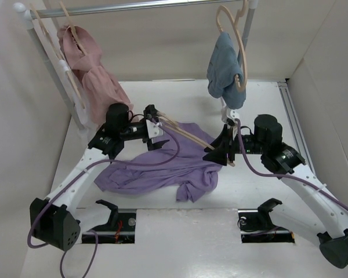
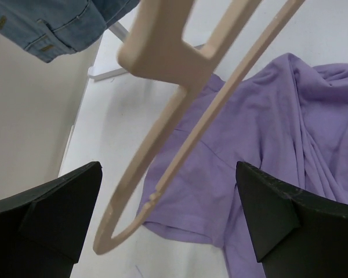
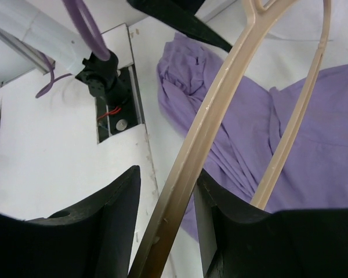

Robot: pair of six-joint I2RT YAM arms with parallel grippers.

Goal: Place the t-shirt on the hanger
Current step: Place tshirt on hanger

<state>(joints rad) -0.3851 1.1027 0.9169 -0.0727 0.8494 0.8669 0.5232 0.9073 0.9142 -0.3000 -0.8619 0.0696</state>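
The lavender t-shirt (image 1: 162,165) lies crumpled flat on the white table between the two arms. It also shows under the fingers in both wrist views (image 2: 267,145) (image 3: 232,127). The tan hanger (image 1: 188,136) hangs slantwise in the air above it. My right gripper (image 1: 225,152) (image 3: 168,174) is shut on one arm of the hanger (image 3: 188,174). My left gripper (image 1: 153,124) (image 2: 168,168) is wide open at the hanger's other end; the hanger's rounded tip (image 2: 119,231) sits between its fingers (image 2: 52,214) without touching either one.
A metal rail (image 1: 139,6) crosses the back. A dusty-pink garment (image 1: 90,69) hangs from it on the left and a light-blue one (image 1: 225,72) on the right, just behind my right gripper. The rack's slanted post (image 1: 52,63) stands at the left. White walls enclose the table.
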